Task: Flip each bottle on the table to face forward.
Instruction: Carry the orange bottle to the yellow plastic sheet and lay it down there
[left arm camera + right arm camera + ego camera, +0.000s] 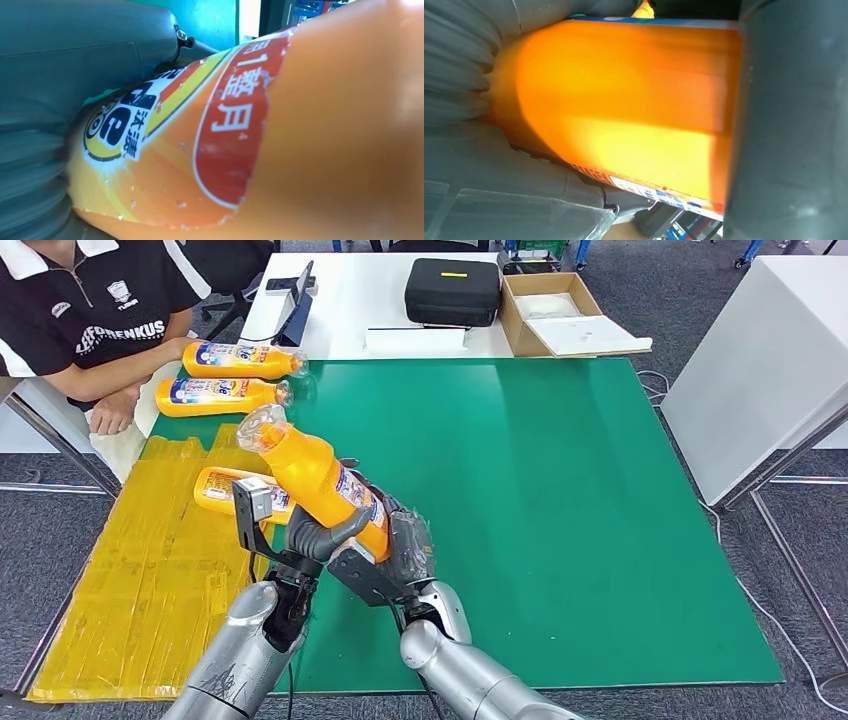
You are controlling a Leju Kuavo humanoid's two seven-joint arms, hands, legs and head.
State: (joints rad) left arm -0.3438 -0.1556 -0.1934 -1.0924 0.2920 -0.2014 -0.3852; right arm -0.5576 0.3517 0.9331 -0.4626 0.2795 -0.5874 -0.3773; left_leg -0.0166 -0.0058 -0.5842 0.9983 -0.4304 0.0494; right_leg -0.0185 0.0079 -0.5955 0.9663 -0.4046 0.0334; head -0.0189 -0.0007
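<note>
A seated person (95, 320) rests an arm at the bench's (560, 540) far left corner, beside two orange bottles (240, 360) lying on their sides with caps pointing right, near the yellow sheet (140, 570) covering the left edge. Above the near left part of the green mat, the left hand (315, 540) and right hand (395, 550) both grip a raised orange bottle (315, 475), its long axis tilted, cap up and away to the left, over a fourth bottle (215, 490) lying flat. Open green surface stretches to the right edge
</note>
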